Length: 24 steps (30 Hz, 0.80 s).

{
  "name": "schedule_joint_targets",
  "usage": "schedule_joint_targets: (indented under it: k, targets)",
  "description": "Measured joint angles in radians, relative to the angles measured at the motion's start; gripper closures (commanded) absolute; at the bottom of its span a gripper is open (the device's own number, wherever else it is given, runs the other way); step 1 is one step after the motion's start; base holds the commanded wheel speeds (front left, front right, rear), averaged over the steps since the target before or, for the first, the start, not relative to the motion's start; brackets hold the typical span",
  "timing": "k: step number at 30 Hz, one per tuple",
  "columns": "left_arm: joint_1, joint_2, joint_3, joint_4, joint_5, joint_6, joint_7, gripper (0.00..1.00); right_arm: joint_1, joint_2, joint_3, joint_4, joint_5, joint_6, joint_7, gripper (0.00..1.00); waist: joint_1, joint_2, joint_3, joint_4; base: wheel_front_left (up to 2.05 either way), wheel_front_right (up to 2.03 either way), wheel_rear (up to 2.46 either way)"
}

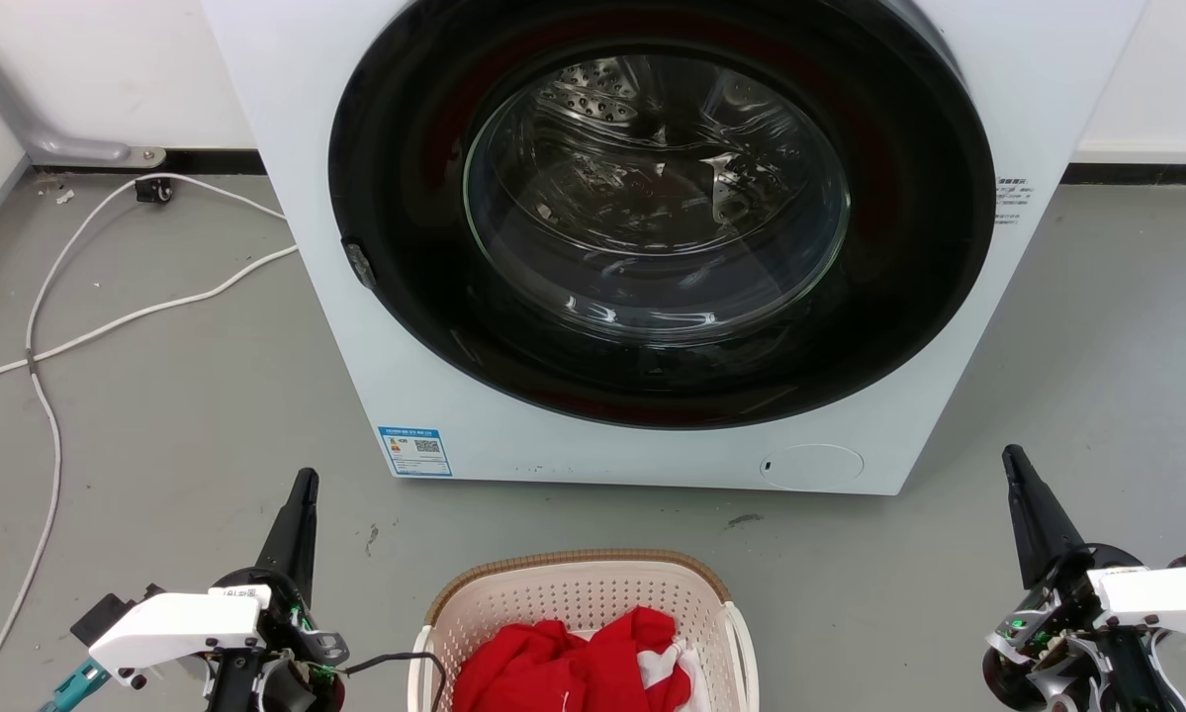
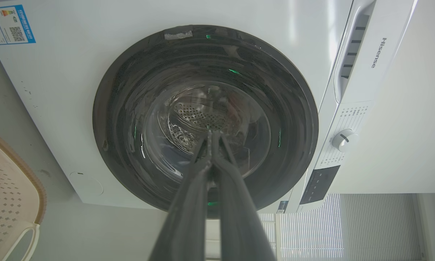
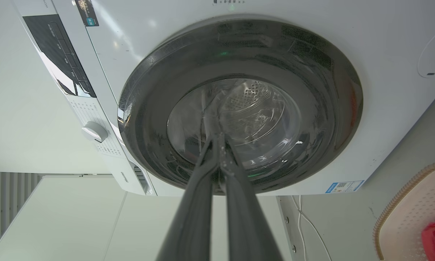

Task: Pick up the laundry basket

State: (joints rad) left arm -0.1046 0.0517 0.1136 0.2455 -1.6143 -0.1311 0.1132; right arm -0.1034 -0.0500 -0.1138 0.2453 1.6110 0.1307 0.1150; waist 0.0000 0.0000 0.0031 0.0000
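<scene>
Below, closed left tool (image 1: 306,482) and closed right tool (image 1: 1012,457) flank a cream-beige perforated plastic laundry basket (image 1: 573,593) holding red cloth (image 1: 563,667)

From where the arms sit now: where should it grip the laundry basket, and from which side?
The white side handles, one per arm. The laundry basket sits upright between the left gripper and the right gripper, too wide for one, so probably come in from each outer side. Both jaws are shut; open them first.
</scene>
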Motion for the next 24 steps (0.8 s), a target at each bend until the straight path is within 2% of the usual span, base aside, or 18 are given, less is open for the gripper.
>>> schedule_joint_targets:
  k: [13,14,20,24]
  targets:
    - [0.000,0.000,0.000,0.000,0.000,0.000,0.000,1.00,0.000,0.000,0.000,0.000,0.000,0.000,0.000,1.00,0.0000,0.0000,0.000,0.000,0.00,0.00,0.00]
    - [0.000,0.000,0.000,0.000,0.000,0.000,0.000,0.00,0.000,0.000,0.000,0.000,0.000,0.000,0.000,0.00,0.0000,0.0000,0.000,0.000,0.00,0.00,0.00]
    - [0.038,-0.006,-0.008,0.033,0.006,0.000,-0.011,0.00,0.043,0.003,0.002,0.036,-0.002,0.000,-0.010,0.00,0.0000,0.0000,0.000,0.000,0.00,0.00,0.00]
    - [0.038,-0.006,-0.007,0.014,0.071,0.003,-0.031,0.00,0.043,0.003,0.000,0.022,-0.059,0.000,-0.029,0.00,0.0000,0.0000,0.001,0.000,0.00,0.00,0.00]
